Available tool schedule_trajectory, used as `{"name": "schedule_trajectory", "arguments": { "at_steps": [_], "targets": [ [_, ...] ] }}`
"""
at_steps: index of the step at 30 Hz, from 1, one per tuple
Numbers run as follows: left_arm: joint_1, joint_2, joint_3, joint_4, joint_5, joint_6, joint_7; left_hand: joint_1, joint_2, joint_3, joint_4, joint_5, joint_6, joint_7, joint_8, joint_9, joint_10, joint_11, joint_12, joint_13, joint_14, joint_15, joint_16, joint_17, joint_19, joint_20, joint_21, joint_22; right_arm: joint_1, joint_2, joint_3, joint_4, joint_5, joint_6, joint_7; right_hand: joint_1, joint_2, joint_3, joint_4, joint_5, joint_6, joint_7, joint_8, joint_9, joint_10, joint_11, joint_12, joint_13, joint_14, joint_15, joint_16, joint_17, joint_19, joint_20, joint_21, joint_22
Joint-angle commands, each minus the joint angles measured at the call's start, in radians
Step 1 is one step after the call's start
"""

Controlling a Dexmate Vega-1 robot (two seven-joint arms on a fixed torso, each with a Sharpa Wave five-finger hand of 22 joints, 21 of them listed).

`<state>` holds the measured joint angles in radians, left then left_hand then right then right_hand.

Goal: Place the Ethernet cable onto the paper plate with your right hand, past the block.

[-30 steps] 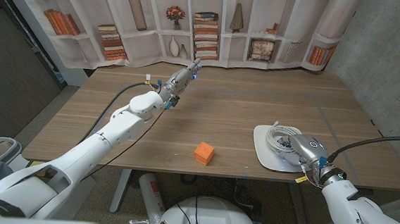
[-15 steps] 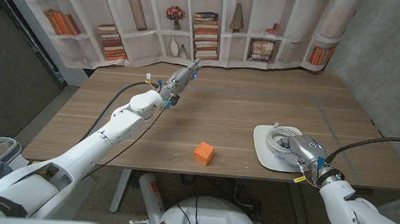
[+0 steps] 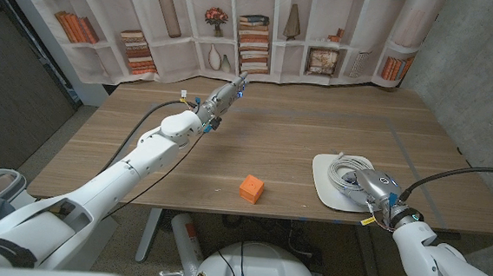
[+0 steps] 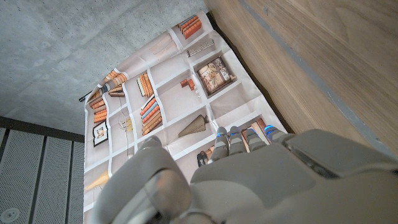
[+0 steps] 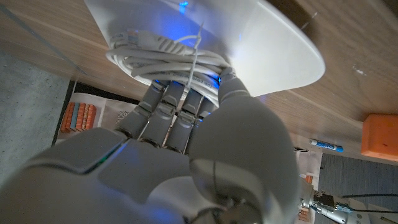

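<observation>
Your coiled Ethernet cable [image 3: 346,174] lies on the paper plate [image 3: 325,192], with your right hand [image 3: 376,185] over its near side; the fingers [image 5: 163,107] grip the coil. The orange block [image 3: 251,188] sits well left of the plate. Your left hand [image 3: 224,95] hovers far off, fingers straight and holding nothing.

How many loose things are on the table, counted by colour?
White: 2, the paper plate and the coiled Ethernet cable lying on it.
Orange: 1, the block.
Blue: 1, the marker.
Total: 4.
</observation>
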<state>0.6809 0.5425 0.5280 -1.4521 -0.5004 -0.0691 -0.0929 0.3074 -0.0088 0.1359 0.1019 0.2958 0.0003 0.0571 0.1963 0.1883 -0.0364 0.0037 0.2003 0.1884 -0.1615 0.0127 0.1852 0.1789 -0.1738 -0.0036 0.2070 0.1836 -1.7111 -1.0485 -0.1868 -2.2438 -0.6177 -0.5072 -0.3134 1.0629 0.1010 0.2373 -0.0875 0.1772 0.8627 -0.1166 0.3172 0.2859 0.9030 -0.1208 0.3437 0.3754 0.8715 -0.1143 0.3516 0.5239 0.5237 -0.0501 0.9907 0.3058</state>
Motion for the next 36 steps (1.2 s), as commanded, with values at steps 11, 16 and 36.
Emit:
{"name": "schedule_trajectory", "arguments": {
  "at_steps": [11, 16, 36],
  "targets": [
    [-0.019, -0.015, 0.006, 0.041, -0.003, -0.017, -0.025, 0.000, 0.010, -0.007, -0.001, -0.003, 0.003, 0.001, 0.005, 0.002, -0.001, -0.005, 0.006, 0.002, 0.000, -0.002, 0.003, 0.004, -0.091, 0.008, 0.000, 0.003, -0.034, -0.069, 0.013, -0.065, 0.050, -0.086, 0.037, -0.158, -0.057, -0.032, 0.054, 0.013, -0.049, -0.024, -0.046, 0.000, -0.068, 0.018, -0.038, 0.005, -0.079, -0.098, -0.044, -0.003, -0.019, -0.153, -0.060, -0.092],
    [-0.023, -0.015, 0.006, 0.044, -0.005, -0.016, -0.030, 0.001, 0.011, -0.008, -0.001, -0.003, 0.004, 0.001, 0.005, 0.002, -0.003, -0.001, 0.006, 0.002, 0.000, -0.002, 0.003, 0.004, -0.091, 0.009, 0.000, 0.003, -0.029, -0.085, 0.014, -0.075, 0.060, -0.098, 0.053, -0.194, -0.073, -0.041, 0.064, 0.019, -0.094, -0.029, -0.069, 0.003, -0.106, 0.016, -0.055, 0.007, -0.127, -0.082, -0.063, -0.004, -0.044, -0.138, -0.085, -0.113],
    [-0.023, -0.014, 0.003, 0.045, -0.007, -0.014, -0.028, 0.003, 0.014, -0.011, -0.001, -0.004, 0.004, 0.000, 0.005, 0.002, -0.002, -0.001, 0.006, 0.002, 0.001, -0.003, 0.003, 0.004, -0.091, 0.010, 0.000, 0.003, -0.030, -0.125, 0.035, -0.094, 0.106, -0.113, 0.060, -0.300, -0.106, -0.074, 0.100, 0.035, -0.211, -0.015, -0.116, 0.002, -0.214, 0.047, -0.089, 0.009, -0.235, -0.025, -0.125, -0.037, -0.102, -0.095, -0.140, -0.124]
  ]
}}
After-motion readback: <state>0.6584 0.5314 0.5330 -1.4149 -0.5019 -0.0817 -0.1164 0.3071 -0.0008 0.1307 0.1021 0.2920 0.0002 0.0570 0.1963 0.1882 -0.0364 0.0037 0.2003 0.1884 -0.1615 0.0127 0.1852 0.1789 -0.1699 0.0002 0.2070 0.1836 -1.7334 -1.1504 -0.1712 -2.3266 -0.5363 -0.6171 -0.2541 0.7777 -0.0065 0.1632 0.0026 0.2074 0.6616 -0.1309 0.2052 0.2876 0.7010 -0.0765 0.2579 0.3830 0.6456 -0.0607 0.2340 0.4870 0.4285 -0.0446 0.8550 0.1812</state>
